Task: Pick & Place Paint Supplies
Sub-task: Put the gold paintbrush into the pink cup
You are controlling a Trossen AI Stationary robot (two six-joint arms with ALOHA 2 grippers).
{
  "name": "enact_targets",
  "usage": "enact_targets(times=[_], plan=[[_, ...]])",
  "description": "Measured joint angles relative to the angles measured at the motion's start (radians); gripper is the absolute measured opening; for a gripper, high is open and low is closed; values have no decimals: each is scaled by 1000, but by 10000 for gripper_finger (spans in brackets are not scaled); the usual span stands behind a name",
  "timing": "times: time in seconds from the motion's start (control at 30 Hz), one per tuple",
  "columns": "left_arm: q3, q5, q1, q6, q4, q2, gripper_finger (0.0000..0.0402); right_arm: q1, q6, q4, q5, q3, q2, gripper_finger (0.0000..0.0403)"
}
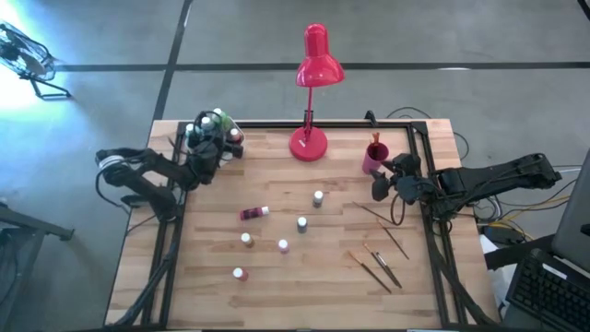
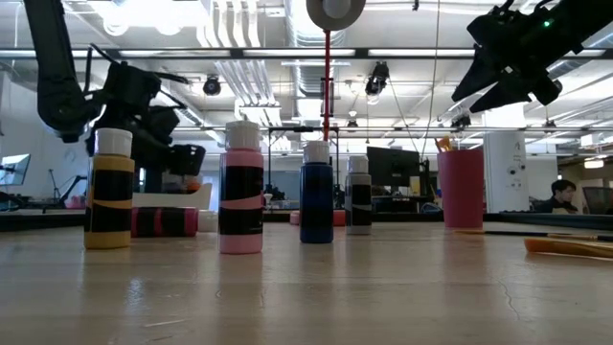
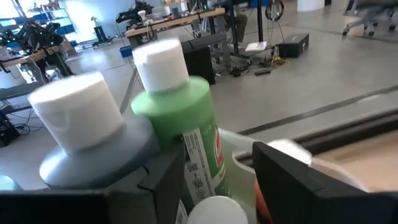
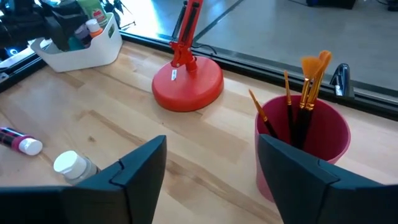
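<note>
Left hand (image 1: 218, 140) over bin (image 4: 93, 53); right hand (image 1: 380, 182) beside cup (image 1: 373, 155).

Grey bottle (image 3: 93, 149) cut off below

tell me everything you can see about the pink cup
The pink cup is a plain, opaque, plastic-looking cylinder standing upright on the wooden table, near its back right corner, beside the red lamp. It holds several brushes, bristles up, some orange-tipped. The right gripper is just short of it, open, not touching.
</note>
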Motion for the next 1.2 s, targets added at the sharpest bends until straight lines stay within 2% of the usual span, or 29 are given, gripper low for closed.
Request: enact_targets(times=[0.33, 0.53, 0.67, 0.9, 1.2], plan=[[0, 16, -9, 36, 1, -205, 197, 0, -14, 0, -2, 0, 0, 253], [0, 109, -68, 74, 0, -384, 197, 0, -30, 0, -1, 0, 0, 234], [0, 217, -125, 120, -14, -499, 197, 0, -96, 0, 12, 0, 0, 222], [0, 428, -242, 106, -106, -631, 197, 0, -103, 2, 26, 2, 0, 208], [89, 456, -473, 66, -402, -669, 197, 0, -103, 2, 29, 3, 0, 191]])
